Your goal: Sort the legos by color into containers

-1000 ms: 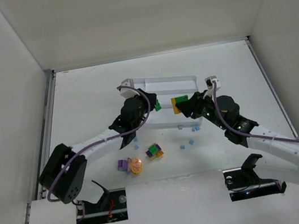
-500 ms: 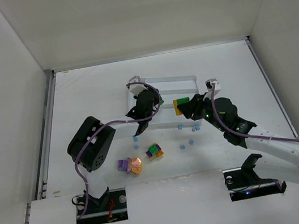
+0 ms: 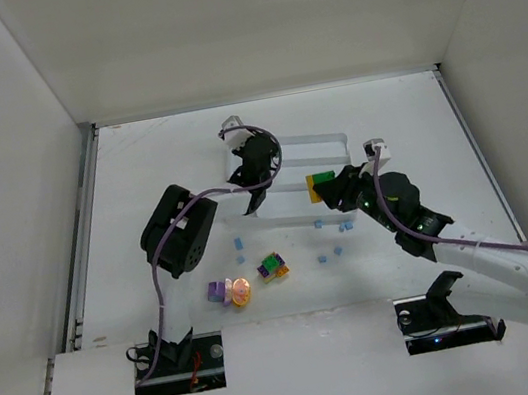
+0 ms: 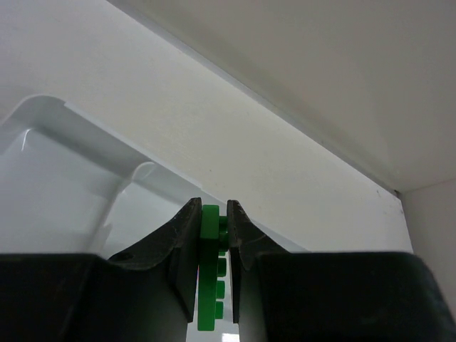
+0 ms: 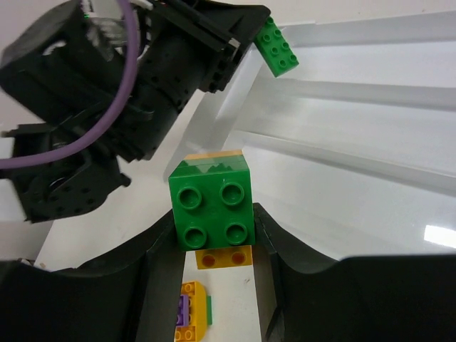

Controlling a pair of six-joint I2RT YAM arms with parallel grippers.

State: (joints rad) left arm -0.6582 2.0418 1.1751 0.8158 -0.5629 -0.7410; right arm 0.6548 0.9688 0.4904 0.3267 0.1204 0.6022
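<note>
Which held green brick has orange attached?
The square four-stud brick in the right gripper; the thin green brick in the left gripper shows no orange.

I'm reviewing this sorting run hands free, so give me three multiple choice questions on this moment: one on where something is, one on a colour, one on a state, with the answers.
1. Relative to the tray, the left hand is: A past its right end; B well short of it; C over its left end.
2. The left hand's brick is: A green; B purple; C blue.
3. The right hand is: A open, empty; B shut on a green-on-yellow stack; C shut on a blue brick.
Answers: 1 C, the top view shows it above the tray's left end. 2 A, its wrist view shows green. 3 B, its wrist view shows the stack clamped.
</note>
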